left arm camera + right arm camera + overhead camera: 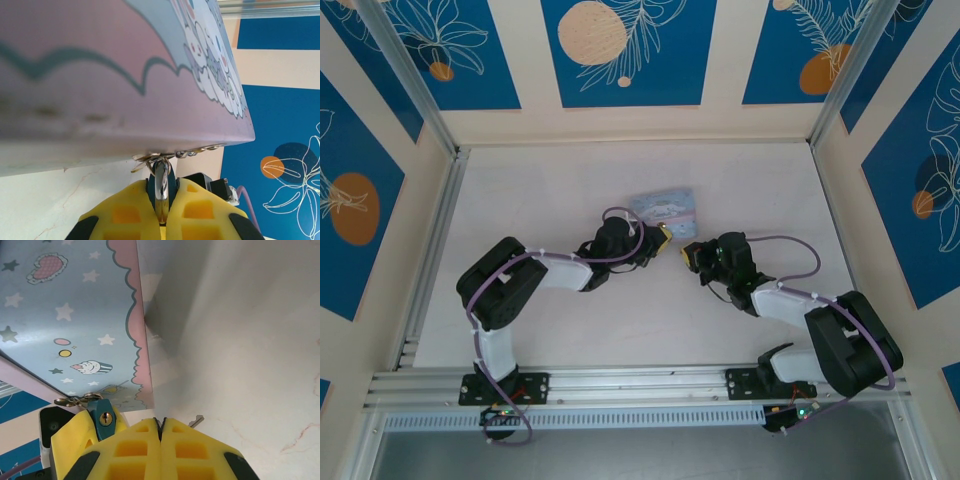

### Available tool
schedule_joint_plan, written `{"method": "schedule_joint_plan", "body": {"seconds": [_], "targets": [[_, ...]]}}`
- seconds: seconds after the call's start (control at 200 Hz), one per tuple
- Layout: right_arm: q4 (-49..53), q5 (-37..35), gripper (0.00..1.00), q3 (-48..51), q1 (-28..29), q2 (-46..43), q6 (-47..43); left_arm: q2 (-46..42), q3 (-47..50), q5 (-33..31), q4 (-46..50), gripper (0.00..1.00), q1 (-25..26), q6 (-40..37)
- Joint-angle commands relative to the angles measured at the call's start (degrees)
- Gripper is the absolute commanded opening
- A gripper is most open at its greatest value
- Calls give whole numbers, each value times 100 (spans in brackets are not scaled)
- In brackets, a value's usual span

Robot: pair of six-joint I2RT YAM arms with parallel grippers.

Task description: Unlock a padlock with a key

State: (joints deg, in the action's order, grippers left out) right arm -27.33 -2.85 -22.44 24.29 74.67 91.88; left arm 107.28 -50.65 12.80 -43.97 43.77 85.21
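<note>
the blue tin sits far on the desk, its inside hidden. at its near edge the left jaws pinch the padlock. the right jaws, shut tight, pinch the key.

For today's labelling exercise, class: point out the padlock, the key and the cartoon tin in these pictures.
padlock [103, 408]: right wrist view, on its teal body above the keyhole.
key [197, 420]: right wrist view, on its protruding metal tip.
tin [60, 330]: right wrist view, on its blue starred face.
</note>
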Motion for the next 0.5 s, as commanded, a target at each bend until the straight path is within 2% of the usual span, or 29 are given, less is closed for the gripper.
{"method": "schedule_joint_plan", "body": {"seconds": [0.0,0.495], "targets": [[103,-70,0,-179,-18,-102,-132,-252,-182,-120,-169,0,31,39],[104,-40,0,-482,7,54,-174,-243,-155,-111,-196,0,33,49]]}}
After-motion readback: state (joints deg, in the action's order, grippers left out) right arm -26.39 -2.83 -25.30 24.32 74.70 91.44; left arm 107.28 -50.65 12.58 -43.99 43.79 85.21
